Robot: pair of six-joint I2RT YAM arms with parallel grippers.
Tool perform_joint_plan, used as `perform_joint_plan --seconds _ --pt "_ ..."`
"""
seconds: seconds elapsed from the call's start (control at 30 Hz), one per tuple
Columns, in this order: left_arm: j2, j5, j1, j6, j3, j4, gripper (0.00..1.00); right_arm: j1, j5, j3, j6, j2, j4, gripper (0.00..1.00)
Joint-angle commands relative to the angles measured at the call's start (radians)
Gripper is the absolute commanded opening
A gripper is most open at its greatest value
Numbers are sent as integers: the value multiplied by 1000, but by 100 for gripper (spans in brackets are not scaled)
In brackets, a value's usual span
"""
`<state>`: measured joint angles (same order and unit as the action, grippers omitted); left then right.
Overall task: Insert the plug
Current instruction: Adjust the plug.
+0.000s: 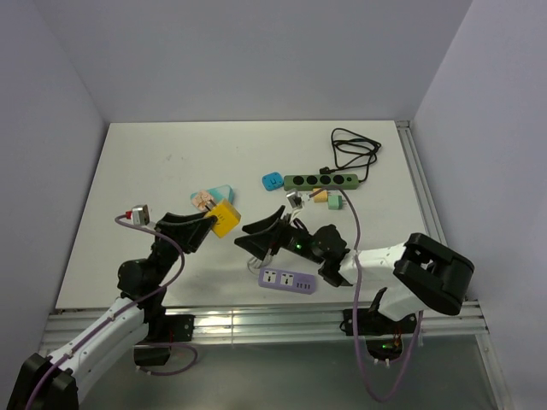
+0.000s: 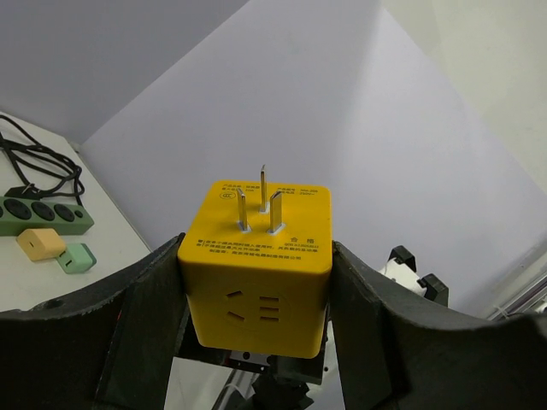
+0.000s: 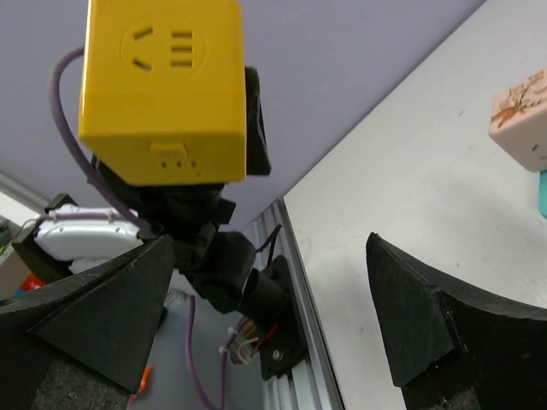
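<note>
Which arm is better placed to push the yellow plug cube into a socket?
Left. The left gripper clamps the yellow plug cube, prongs exposed; the right gripper is open and empty.

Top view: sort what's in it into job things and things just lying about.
Job: yellow cube plug, in the left hand; lilac strip or green strip, unclear which.
Lying about: blue adapter, pink adapter, tan adapter, mint adapter.

We see a white desk [image 1: 154,171] carrying a green power strip [image 1: 320,180]. A coiled black cable [image 1: 355,149] lies just behind the strip and a blue adapter [image 1: 272,180] at its left end. A tan plug [image 1: 320,196] and a mint plug [image 1: 334,202] lie just in front. A pink adapter [image 1: 202,200] lies farther left, and a lavender power strip [image 1: 287,279] well in front.
</note>
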<state>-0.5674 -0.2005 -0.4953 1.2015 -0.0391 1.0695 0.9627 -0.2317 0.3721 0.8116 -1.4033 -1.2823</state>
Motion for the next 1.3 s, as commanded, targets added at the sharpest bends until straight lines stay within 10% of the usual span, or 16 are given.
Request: perform_joint_plan --seconds 0.0,1.27 --pt "0 12 -5 13 150 44 0 8 25 63 11 -31 -263 100" --pt "-31 -27 -2 -34 87 -20 0 18 -58 209 -11 -103 -86 80"
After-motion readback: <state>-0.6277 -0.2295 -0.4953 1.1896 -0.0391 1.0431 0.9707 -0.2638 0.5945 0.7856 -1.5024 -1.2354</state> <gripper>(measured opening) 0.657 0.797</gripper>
